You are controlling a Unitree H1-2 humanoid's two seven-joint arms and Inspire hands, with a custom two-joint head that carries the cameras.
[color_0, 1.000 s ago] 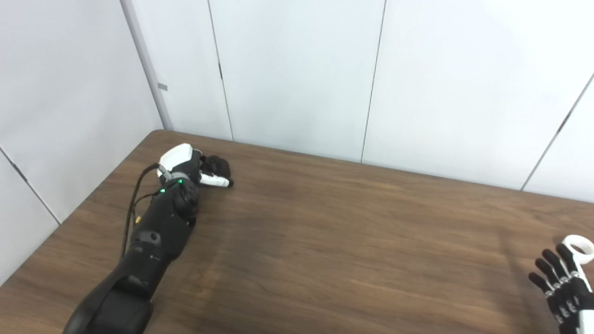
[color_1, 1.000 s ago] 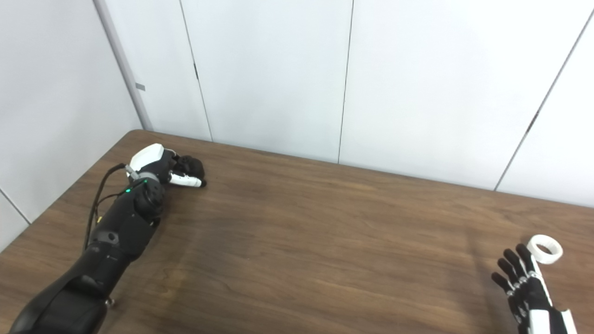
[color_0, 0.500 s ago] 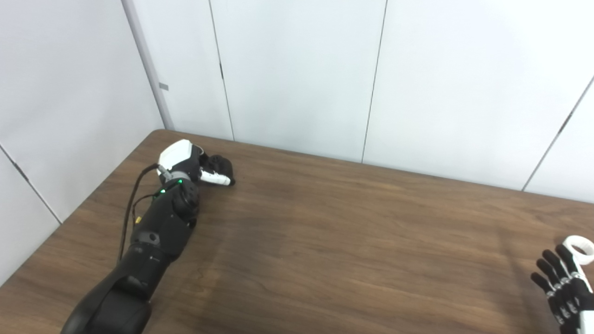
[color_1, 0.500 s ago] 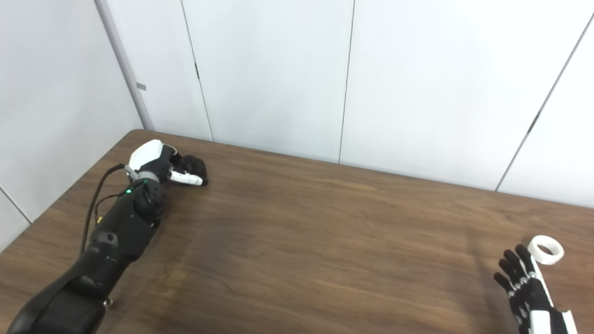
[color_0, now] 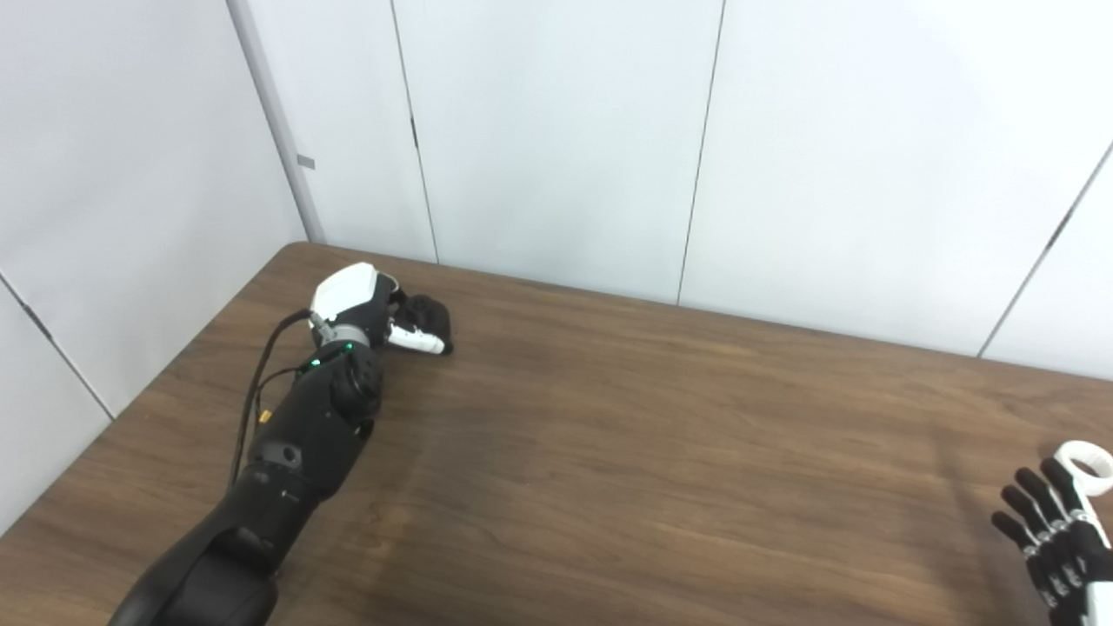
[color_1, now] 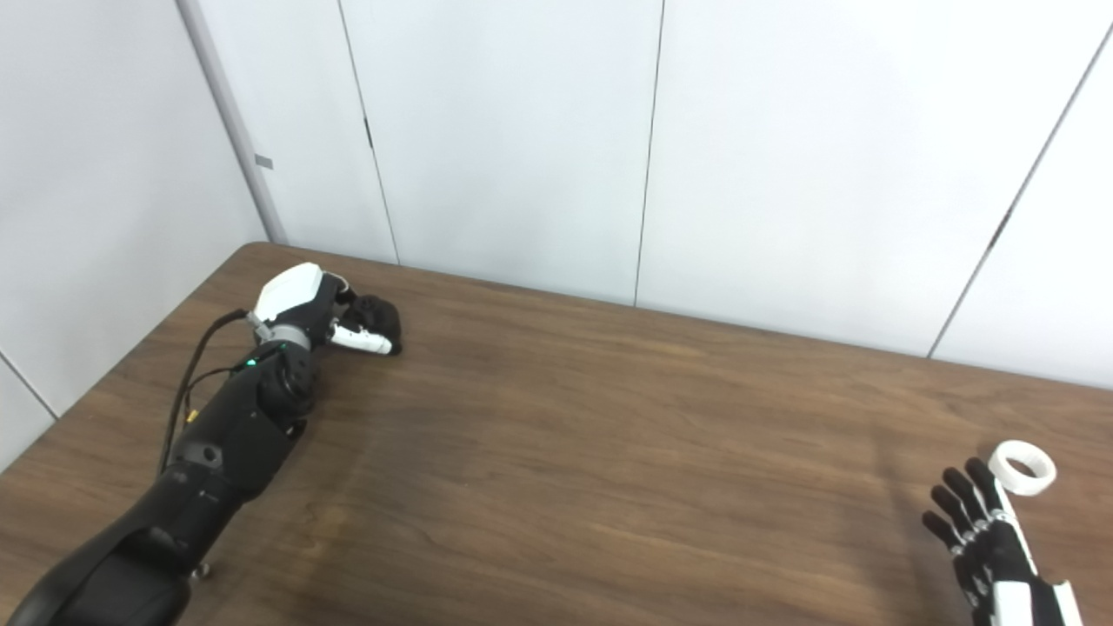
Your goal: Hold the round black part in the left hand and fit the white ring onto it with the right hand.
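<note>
Left robot hand [color_1: 335, 317] curled around round black part [color_1: 380, 318] at far bench [color_1: 609, 435] corner; loose wrap risks slip. Right robot hand [color_1: 978, 530] open, empty, beside white ring [color_1: 1023, 467]; could nudge it off edge.

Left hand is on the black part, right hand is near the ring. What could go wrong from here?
1. The left hand is curled around the round black part at the table's far left; how firm the grip is cannot be seen, so it may slip when lifted.
2. The right hand is open, fingertips right beside the white ring; reaching forward could push it away instead of grasping it.
</note>
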